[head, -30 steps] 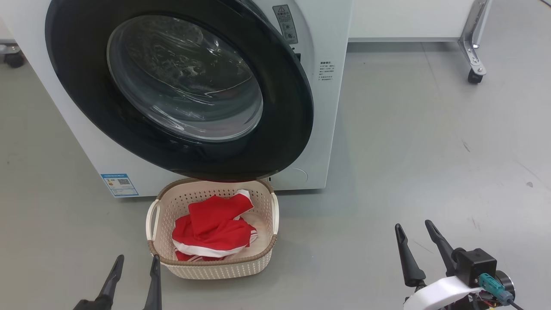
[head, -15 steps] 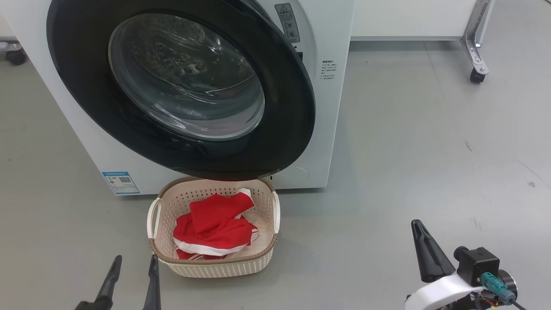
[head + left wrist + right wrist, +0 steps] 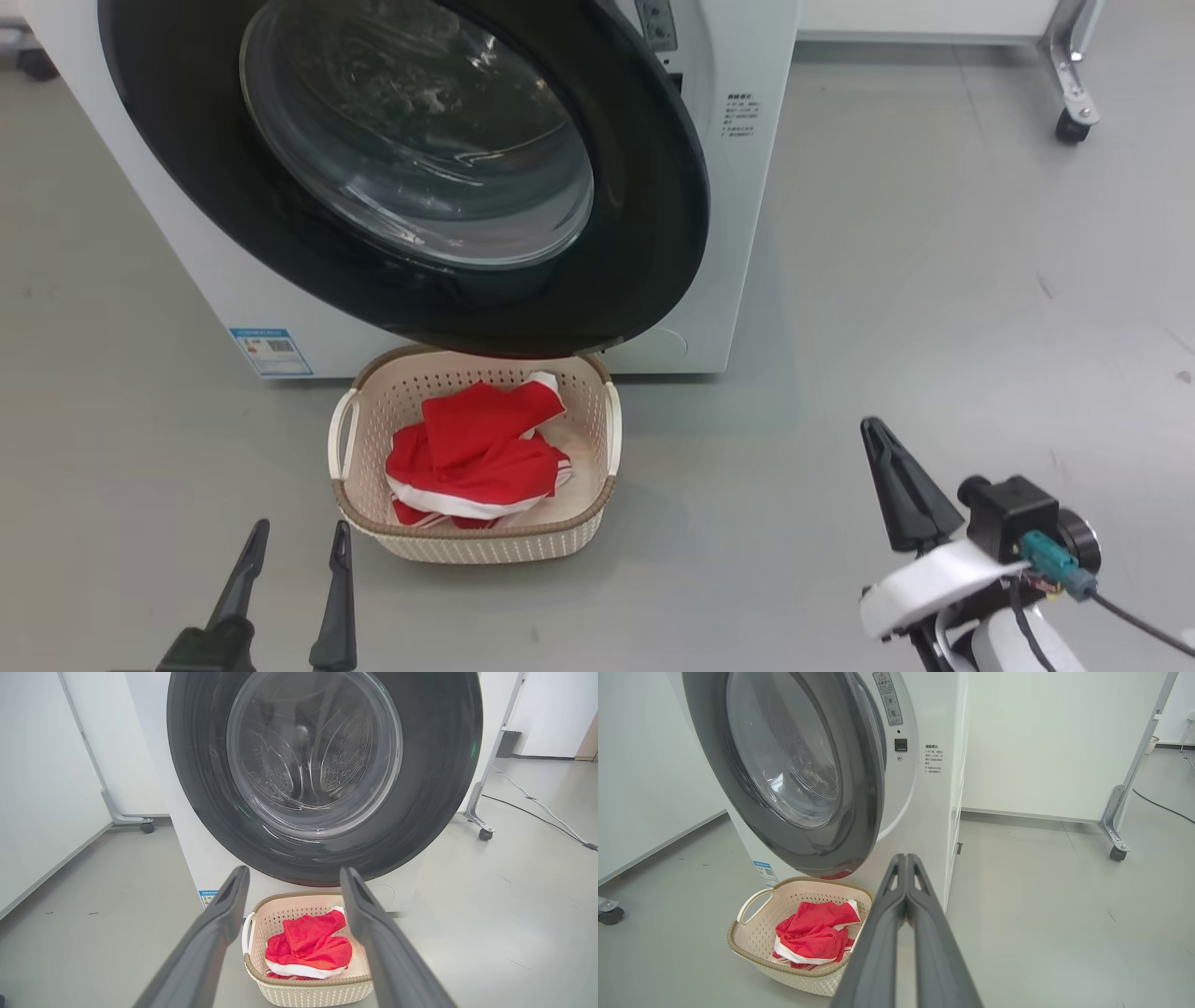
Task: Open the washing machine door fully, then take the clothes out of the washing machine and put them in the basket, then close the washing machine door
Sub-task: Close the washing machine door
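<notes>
The washing machine [image 3: 747,233] [image 3: 934,802] stands ahead. Its door [image 3: 644,187] [image 3: 439,788] [image 3: 859,812], a black ring around bulging glass, hangs a little ajar above the basket [image 3: 597,523] [image 3: 308,994] [image 3: 752,952]. Red clothes [image 3: 476,453] [image 3: 310,947] [image 3: 810,935] with white trim lie in the basket. My left gripper [image 3: 297,537] [image 3: 294,877] is open and empty, just left of the basket's near corner. My right gripper [image 3: 873,431] [image 3: 906,858] is shut on nothing, well above the floor to the basket's right.
A wheeled metal frame leg [image 3: 1074,93] [image 3: 1115,826] stands at the far right by a white wall panel. A cable [image 3: 537,805] runs over the floor there. Grey floor [image 3: 934,308] lies to the machine's right.
My right gripper has closed from open to shut. The head camera has shifted, so the machine and basket sit higher and further right in its picture.
</notes>
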Robot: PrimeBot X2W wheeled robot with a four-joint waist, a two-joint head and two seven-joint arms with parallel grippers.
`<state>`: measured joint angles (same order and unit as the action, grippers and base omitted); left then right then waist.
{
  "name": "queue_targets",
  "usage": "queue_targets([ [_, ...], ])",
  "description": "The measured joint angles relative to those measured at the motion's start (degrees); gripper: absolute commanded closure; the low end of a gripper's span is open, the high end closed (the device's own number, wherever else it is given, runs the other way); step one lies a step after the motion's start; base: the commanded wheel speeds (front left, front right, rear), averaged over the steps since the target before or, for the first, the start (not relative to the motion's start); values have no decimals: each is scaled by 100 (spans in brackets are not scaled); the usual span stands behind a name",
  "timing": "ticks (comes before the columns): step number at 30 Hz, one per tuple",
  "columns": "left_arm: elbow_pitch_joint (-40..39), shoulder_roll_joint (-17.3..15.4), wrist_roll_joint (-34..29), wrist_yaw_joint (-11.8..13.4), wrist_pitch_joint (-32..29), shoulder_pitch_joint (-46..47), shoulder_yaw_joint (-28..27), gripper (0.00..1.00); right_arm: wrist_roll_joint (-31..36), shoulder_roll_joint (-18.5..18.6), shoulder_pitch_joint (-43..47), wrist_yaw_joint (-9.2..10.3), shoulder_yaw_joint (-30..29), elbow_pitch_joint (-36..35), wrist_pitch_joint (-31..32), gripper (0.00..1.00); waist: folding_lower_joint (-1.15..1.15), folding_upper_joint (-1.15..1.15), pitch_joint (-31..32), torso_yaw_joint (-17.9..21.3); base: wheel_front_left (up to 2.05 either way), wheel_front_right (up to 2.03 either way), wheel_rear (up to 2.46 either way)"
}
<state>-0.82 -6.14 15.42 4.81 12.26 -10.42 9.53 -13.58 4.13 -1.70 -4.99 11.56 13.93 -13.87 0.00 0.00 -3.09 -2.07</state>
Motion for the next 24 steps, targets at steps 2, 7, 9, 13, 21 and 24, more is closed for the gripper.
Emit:
queue_targets([
  [2, -13, 0, -44, 7, 1, 54, 2, 0, 13, 26, -173, -25, 37, -5, 12, 100, 0, 0, -88, -34, 0, 0, 0],
  [7, -135, -1, -100, 22, 42, 246, 15, 0, 49, 109, -703, -49, 91, -46, 109, 100, 0, 0, -345, -130, 0, 0, 0],
  [9, -164, 0, -115, 22, 43, 345, 42, 0, 56, 129, -942, -63, 109, -67, 124, 100, 0, 0, -457, -176, 0, 0, 0],
  [13, -187, 7, -137, 22, 51, 514, 104, 0, 75, 145, -1432, -101, 185, -86, 210, 100, 0, 0, -682, -282, 0, 0, 0],
  [21, -193, 125, -134, 22, 100, 815, 164, 0, 113, 241, -2262, -147, 272, 21, 430, 100, 0, 0, -1102, -550, 0, 0, 0],
  [24, -189, 136, -134, 20, 101, 922, 189, 0, 113, 268, -2543, -149, 305, 89, 504, 100, 0, 0, -1251, -653, 0, 0, 0],
])
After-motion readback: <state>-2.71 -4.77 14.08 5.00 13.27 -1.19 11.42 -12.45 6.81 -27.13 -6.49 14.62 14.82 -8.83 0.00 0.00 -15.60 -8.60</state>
